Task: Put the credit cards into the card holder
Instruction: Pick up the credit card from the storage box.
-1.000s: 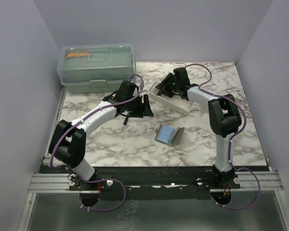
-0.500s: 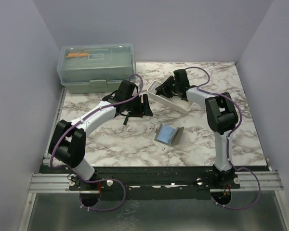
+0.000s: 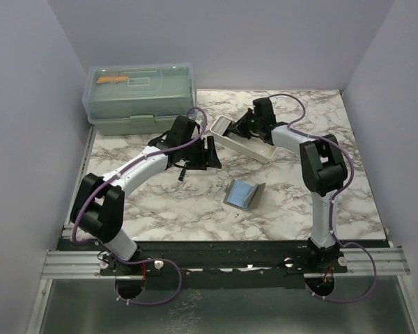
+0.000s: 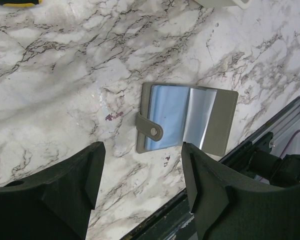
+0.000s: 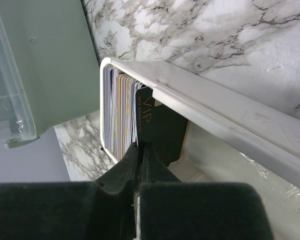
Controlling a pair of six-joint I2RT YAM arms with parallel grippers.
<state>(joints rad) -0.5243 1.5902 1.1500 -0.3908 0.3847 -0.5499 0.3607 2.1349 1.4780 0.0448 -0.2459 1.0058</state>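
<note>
On the marble table [image 3: 160, 202], a green lidded box [image 3: 139, 97] sits at the back left. Just right of it lies a long white tray [image 3: 245, 147], set at a slant. The right gripper [image 3: 238, 129] reaches into the tray's box-side end, while the left gripper [image 4: 142, 160] hovers over bare marble between tray and holder, jaws apart and holding nothing. Nearer the arm bases, well apart from the tray, the holder [image 3: 242, 194] lies open and unfastened, its snap tab loose and its clear sleeves facing up. The cards [image 5: 119, 112] stand on edge, packed against the tray's end wall. A dark card [image 5: 160, 125] is at the front of the stack, and the right fingers look pressed together on its lower edge. The step in hand seems to be drawing this one card out. To do it well, lift along the card's own plane so its neighbours do not drag up with it, and clear the tray rim before swinging towards the holder. The pinch is shallow and near a corner, so a slow lift would guard against the card pivoting or slipping. The left arm could then steady the holder for the insertion.
</note>
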